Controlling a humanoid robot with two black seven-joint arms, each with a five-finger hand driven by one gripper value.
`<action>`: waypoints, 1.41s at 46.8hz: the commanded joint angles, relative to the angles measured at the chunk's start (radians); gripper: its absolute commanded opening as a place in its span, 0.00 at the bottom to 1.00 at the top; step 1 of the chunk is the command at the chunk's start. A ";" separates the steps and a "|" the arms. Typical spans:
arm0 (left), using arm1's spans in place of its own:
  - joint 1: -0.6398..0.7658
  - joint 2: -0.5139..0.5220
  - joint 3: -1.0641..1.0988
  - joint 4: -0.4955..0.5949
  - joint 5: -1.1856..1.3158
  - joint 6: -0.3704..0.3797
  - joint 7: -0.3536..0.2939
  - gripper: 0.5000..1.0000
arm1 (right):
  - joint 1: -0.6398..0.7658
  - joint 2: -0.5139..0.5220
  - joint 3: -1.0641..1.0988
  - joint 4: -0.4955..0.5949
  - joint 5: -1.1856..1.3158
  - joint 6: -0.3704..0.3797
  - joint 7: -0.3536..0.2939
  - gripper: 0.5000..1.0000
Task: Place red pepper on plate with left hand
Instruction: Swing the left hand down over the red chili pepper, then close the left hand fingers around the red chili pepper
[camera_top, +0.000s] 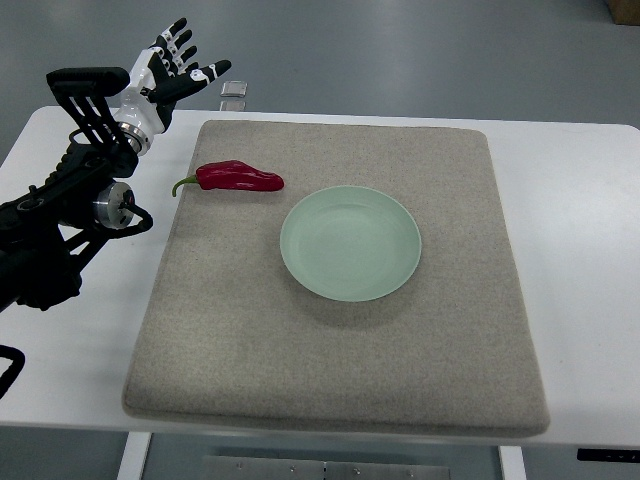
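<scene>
While the red pepper (238, 178) lies on the mat (340, 330) beside the empty plate (350, 243), the left hand (172, 68) hovers apart, fingers spread, holding nothing; grasp and placement remain.

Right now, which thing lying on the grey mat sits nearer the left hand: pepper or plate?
The glossy red pepper with the green stem, near the mat's far left corner; the round pale-green plate sits mid-mat, farther from the open left hand.

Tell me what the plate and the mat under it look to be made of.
The plate: likely glazed ceramic or melamine; pale green, smooth, with a soft sheen, so which one stays open. The mat: looks like felt or woven fabric; beige, matte, speckled fuzzy texture and thick soft-looking edges.
</scene>
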 joint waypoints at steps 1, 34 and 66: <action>-0.002 0.023 0.013 -0.004 0.115 -0.012 0.005 0.99 | 0.000 0.000 0.000 0.000 0.000 0.000 0.000 0.86; -0.071 0.120 0.252 0.006 0.754 -0.046 0.007 0.99 | 0.000 0.000 0.000 0.000 -0.001 0.000 0.000 0.86; -0.088 0.127 0.258 0.055 1.067 -0.062 0.031 0.93 | 0.000 0.000 0.000 0.000 0.000 0.000 0.000 0.86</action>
